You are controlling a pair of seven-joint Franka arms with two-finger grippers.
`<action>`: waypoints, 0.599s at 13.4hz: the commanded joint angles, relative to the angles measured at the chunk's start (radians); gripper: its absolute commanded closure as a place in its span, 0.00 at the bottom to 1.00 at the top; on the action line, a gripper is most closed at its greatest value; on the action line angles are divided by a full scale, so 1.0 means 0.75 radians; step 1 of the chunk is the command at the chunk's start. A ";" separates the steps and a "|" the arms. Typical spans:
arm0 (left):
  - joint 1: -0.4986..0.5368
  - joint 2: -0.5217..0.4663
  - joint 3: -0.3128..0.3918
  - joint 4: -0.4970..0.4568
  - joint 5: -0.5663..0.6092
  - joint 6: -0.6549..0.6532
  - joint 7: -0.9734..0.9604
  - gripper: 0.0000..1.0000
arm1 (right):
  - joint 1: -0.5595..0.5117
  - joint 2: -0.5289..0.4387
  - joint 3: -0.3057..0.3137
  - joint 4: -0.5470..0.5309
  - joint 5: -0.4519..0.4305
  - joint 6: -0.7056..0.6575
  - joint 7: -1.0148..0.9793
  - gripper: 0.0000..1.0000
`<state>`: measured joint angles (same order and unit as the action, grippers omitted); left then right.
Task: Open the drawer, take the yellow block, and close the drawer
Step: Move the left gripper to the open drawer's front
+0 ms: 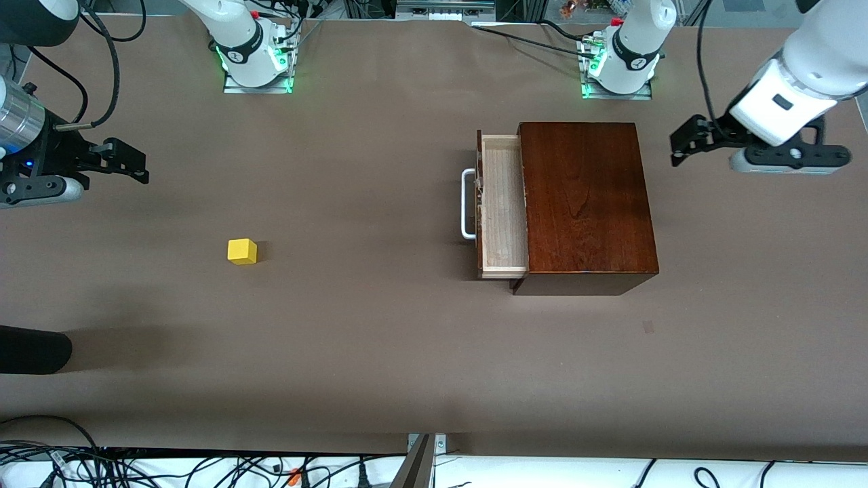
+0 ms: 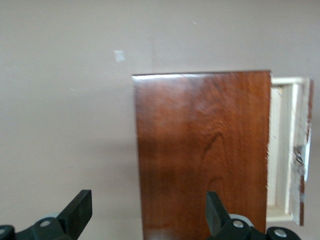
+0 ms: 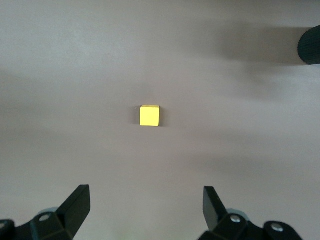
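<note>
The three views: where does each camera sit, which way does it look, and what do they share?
Front view: high, across the table, facing both bases; shows the box, the part-open drawer, the block, the left pincer and the right pincer.
Left wrist view: on the left wrist, looking down on the box and drawer; open left pincer shows.
Right wrist view: on the right wrist, looking down on the block; open right pincer shows.
Shared: front and left wrist, box and drawer; front and right wrist, block.
</note>
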<state>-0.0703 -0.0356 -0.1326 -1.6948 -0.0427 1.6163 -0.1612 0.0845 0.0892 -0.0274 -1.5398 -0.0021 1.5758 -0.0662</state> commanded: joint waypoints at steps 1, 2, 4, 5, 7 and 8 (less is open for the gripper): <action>-0.049 0.115 -0.105 0.045 -0.021 -0.014 0.023 0.00 | -0.015 0.006 0.012 0.032 0.023 -0.021 0.015 0.00; -0.066 0.182 -0.170 0.085 -0.019 -0.018 0.019 0.00 | -0.015 0.006 0.012 0.032 0.023 -0.021 0.015 0.00; -0.080 0.325 -0.258 0.181 -0.027 -0.014 0.025 0.00 | -0.015 0.004 0.012 0.030 0.023 -0.025 0.017 0.00; -0.086 0.409 -0.301 0.234 -0.029 -0.010 0.035 0.00 | -0.015 0.004 0.012 0.030 0.023 -0.029 0.017 0.00; -0.111 0.556 -0.406 0.357 -0.025 0.023 0.133 0.00 | -0.015 0.004 0.010 0.030 0.023 -0.033 0.017 0.00; -0.129 0.634 -0.428 0.414 -0.027 0.049 0.251 0.00 | -0.015 0.004 0.012 0.030 0.023 -0.033 0.017 0.00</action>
<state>-0.1489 0.3042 -0.4152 -1.5339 -0.0468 1.6609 -0.0894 0.0842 0.0891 -0.0266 -1.5375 0.0016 1.5724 -0.0639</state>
